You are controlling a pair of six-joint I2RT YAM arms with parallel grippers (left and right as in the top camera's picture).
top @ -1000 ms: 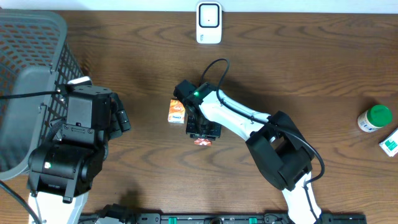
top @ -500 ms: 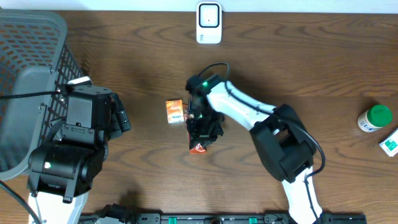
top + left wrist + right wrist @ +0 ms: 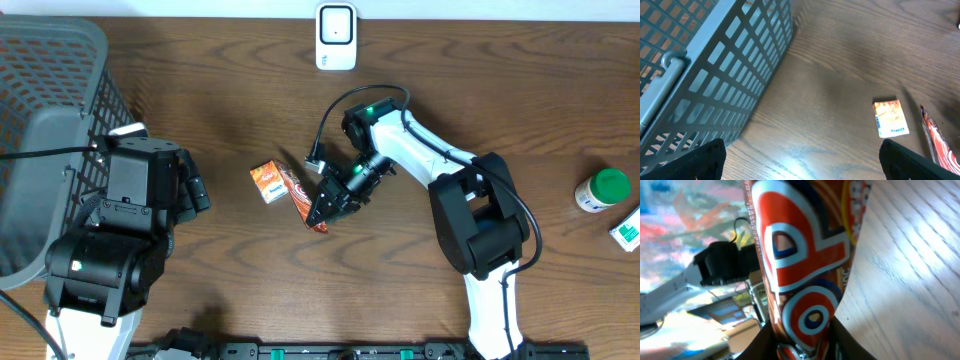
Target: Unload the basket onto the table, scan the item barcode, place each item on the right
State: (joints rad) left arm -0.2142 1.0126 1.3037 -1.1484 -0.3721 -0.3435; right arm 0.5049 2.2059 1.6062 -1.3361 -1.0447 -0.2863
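At centre right of the overhead frame, the right arm (image 3: 425,150) has white links, black joint housings, a small green light (image 3: 367,109) and a thin black looping cable (image 3: 327,119). The left arm (image 3: 110,240), lower left, is bulky and black, with 1 white link at the bottom.

The snack wrapper (image 3: 800,280) carries large red block letters edged in white and blue, filling the right wrist view; two of them look like a P and an O, though the whole word cannot be made out. The small orange box (image 3: 890,118) bears a blue word on a white band, too small to read
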